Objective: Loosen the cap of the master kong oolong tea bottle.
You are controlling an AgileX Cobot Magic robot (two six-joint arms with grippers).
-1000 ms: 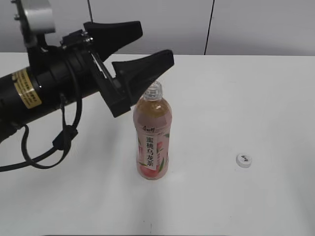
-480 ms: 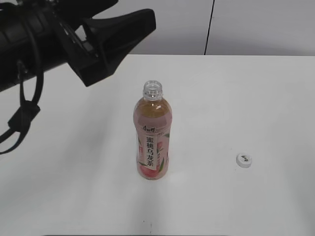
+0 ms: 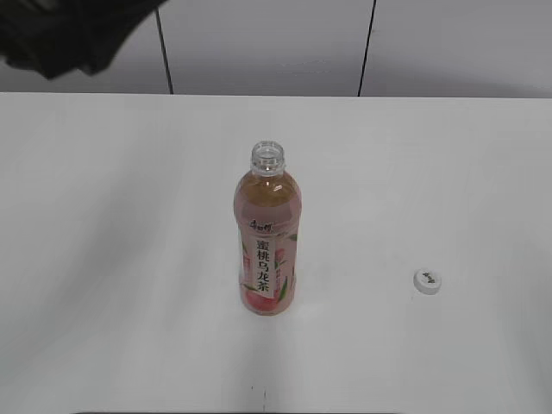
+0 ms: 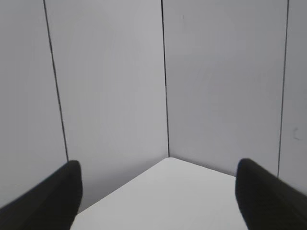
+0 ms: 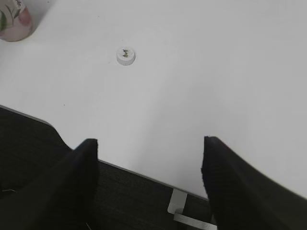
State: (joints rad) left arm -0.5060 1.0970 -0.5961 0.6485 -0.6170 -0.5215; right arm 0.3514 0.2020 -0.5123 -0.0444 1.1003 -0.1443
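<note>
- Exterior view shows the white bench (image 3: 103, 259) carrying just two things, both free of any grip.
- Next in size, the master kong oolong tea bottle (image 3: 268, 241) stands upright near the middle of the bench, its neck open and bare.
- Left end effector (image 4: 158, 191) is lifted up by the far-left corner, pointing at the wall panels; its fingers are spread wide and hold nothing.
- Right end effector (image 5: 148, 182) hangs over the near edge toward the right corner, fingers likewise spread and empty.
- Smallest, the cap (image 3: 428, 281) lies flat on the bench, well apart from the bottle, toward the near-right corner.
- Judging by this, the loosening looks complete and more: the cap is fully off, so nothing seems left.
</note>
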